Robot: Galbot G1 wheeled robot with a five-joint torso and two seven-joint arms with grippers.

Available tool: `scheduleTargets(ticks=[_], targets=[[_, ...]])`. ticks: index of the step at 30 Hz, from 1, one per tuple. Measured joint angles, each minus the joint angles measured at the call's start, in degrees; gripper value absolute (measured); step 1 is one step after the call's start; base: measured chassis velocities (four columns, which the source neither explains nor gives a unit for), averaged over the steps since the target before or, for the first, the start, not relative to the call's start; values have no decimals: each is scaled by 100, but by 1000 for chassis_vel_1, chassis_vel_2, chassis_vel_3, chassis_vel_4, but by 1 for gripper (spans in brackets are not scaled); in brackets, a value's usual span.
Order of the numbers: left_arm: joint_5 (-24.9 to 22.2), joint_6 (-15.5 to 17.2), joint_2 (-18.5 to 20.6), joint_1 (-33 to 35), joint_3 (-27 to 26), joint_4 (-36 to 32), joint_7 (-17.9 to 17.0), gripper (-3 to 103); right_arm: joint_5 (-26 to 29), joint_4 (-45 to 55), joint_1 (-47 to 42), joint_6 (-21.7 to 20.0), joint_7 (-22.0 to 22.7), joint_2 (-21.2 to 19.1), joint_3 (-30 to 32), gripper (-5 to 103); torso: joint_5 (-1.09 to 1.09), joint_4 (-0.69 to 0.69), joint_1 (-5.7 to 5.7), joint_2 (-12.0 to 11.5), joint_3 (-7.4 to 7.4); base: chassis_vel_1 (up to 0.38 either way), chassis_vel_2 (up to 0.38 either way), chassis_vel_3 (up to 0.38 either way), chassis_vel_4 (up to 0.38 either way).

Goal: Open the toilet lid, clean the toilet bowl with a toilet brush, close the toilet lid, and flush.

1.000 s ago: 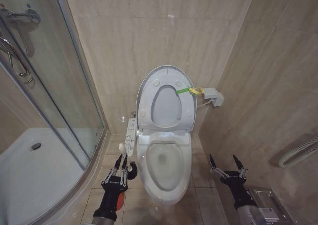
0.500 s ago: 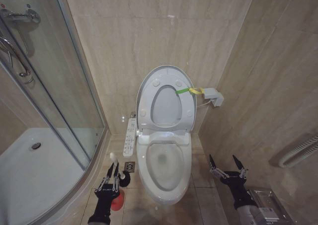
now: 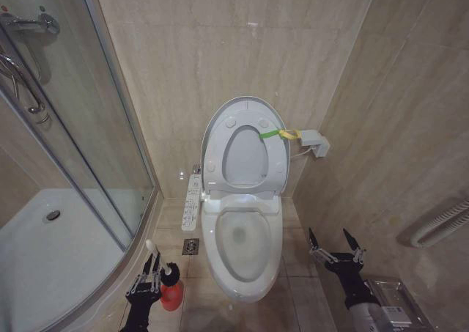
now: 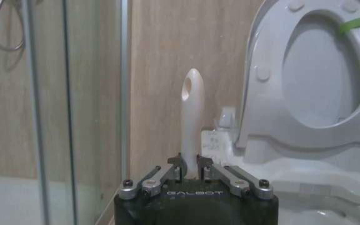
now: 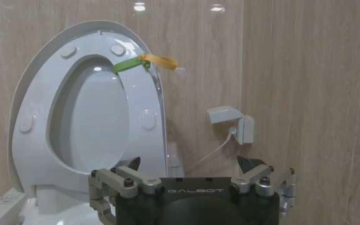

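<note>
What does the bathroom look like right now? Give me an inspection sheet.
Surface: beige tiled floor, floor drain beside the toilet.
Job's things: toilet lid raised against the wall; toilet bowl exposed; toilet brush upright over red holder.
Clutter: nothing seen.
Claws: left claw shut on brush handle; right claw open, right of the bowl.
Cables: cord from wall box.
Surroundings: glass shower enclosure, tiled walls.

Beige marble-look wall tiles (image 3: 220,46) (faintly veined) meet a glass shower enclosure (image 3: 80,127).
</note>
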Motion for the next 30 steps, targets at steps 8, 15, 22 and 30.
scheduleTargets(ticks=[8, 15, 22, 30], targets=[[-250, -227, 114, -192, -84, 504, 89, 16, 0, 0, 0, 0, 0, 0, 0, 100, 0, 0, 0, 0, 0, 0, 0, 0, 0], [-299, -395, 193, -396, -130, 1038, 127, 16, 0, 0, 0, 0, 0, 0, 0, 100, 0, 0, 0, -1, 0, 0, 0, 0, 0], [-325, -825, 243, -666, -151, 1766, 162, 16, 0, 0, 0, 0, 0, 0, 0, 100, 0, 0, -1, 0, 0, 0, 0, 0, 0], [-405, -1090, 314, -879, -164, 2310, 230, 16, 0, 0, 0, 0, 0, 0, 0, 100, 0, 0, -1, 0, 0, 0, 0, 0, 0]])
